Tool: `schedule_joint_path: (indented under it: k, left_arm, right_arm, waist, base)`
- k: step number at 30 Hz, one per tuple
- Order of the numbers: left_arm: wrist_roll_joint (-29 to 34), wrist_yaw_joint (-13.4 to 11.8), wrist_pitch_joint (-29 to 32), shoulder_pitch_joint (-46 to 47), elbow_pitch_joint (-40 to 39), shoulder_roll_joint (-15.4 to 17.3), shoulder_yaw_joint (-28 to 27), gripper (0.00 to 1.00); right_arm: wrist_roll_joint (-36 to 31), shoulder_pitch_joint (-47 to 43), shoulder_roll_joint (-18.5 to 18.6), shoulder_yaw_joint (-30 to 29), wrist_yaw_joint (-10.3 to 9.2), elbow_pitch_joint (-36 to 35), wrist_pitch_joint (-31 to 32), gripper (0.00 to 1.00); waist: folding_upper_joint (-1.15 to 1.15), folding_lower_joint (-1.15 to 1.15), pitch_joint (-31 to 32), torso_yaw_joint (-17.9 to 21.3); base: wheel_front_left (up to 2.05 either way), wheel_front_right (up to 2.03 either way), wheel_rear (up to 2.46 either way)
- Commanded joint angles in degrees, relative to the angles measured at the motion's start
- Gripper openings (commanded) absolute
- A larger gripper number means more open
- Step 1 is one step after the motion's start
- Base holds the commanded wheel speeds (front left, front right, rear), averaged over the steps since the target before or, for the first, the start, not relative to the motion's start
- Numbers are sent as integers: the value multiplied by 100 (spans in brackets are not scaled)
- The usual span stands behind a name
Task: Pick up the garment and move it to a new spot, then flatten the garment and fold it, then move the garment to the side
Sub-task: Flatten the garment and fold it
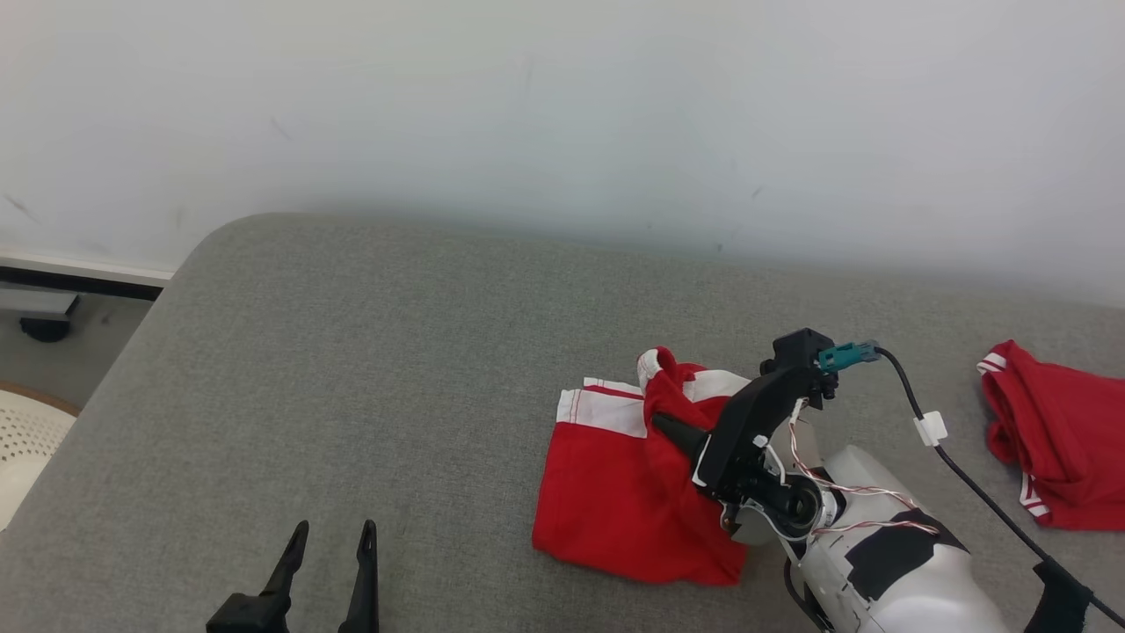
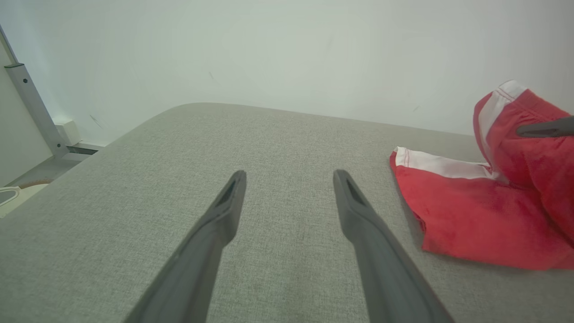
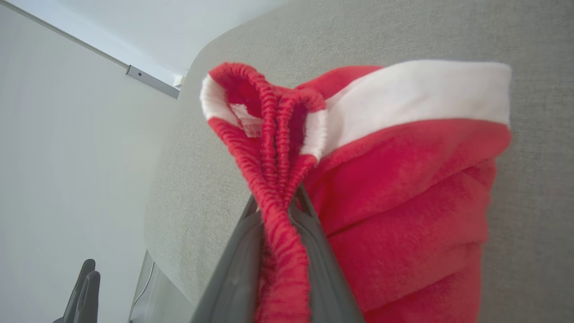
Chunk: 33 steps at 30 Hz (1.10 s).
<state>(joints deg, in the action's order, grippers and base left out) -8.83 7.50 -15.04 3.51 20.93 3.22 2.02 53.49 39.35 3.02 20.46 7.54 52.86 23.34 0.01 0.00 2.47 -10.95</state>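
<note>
A red garment with a white band lies on the grey cushioned surface, right of the middle. My right gripper is shut on its ribbed red waistband, which rises bunched above the flat part. The right wrist view shows the waistband of the garment pinched between the two fingers of my right gripper. My left gripper stands open at the lower left, over bare surface, well left of the garment. The left wrist view has that open left gripper with the garment off to its right.
A second red garment with white trim lies at the surface's right edge. A white wall runs behind the surface. The surface's rounded corner drops to the floor at the left, by a white perforated object. A black cable trails off my right arm.
</note>
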Motion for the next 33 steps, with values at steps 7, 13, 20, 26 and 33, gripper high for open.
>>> schedule_joint_path:
  k: [7, 13, 20, 26, 33]
  left_arm:
    - [-78, -7, -18, 30, 106, -27, 122, 100]
    - [-99, -7, -18, 128, 157, -31, 263, 100]
    - [-152, -8, -18, 321, 236, -35, 488, 100]
    - [-261, -8, -18, 421, 293, -37, 637, 100]
    - [-313, -7, -18, 485, 336, -39, 668, 100]
  right_arm:
    - [839, 262, -15, 880, -14, 429, -157, 0]
    - [1526, 333, -15, 1591, -14, 828, -560, 0]
    - [2218, 547, -16, 2246, -14, 1239, -1309, 0]
    - [2794, 749, -16, 2868, -14, 1518, -1747, 0]
    - [3158, 894, -15, 3355, -14, 1644, -2014, 0]
  waist:
    - [-1, 0, 7, -243]
    - [-1, 0, -29, -393]
    - [-1, 0, -143, -633]
    - [-1, 0, -228, -806]
    - [-1, 0, -264, -845]
  base:
    - [0, 0, 0]
    - [0, 0, 0]
    - [0, 0, 0]
    - [0, 0, 0]
    - [0, 0, 0]
